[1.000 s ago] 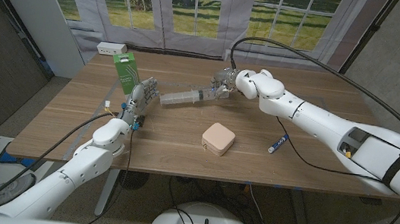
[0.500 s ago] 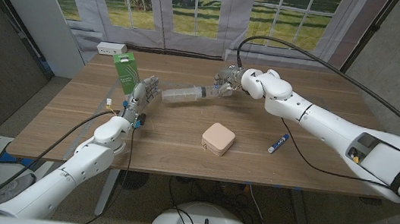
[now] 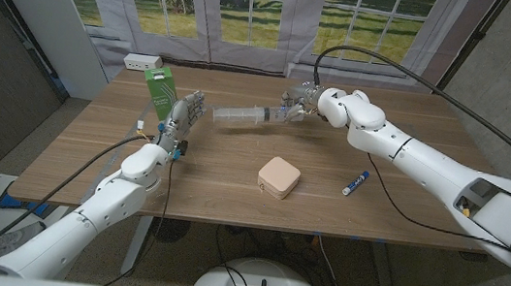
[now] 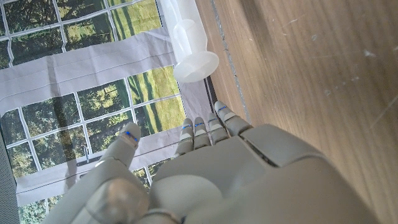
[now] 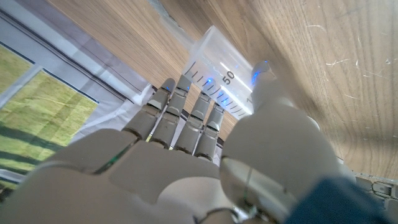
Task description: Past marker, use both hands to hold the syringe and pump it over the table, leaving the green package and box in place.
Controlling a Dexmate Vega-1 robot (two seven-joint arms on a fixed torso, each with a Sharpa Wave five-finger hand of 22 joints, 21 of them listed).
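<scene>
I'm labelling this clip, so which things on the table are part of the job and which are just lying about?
Job: syringe, held above the table by the right hand; left hand, open near its free end.

Lying about: marker, green package, box, power strip.

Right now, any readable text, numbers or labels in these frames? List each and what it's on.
"50": on the syringe barrel, beside printed graduation lines, held by the right hand.
Green package: any print too small to read.
Marker: any print too small to read.
Box: no visible text.
</scene>
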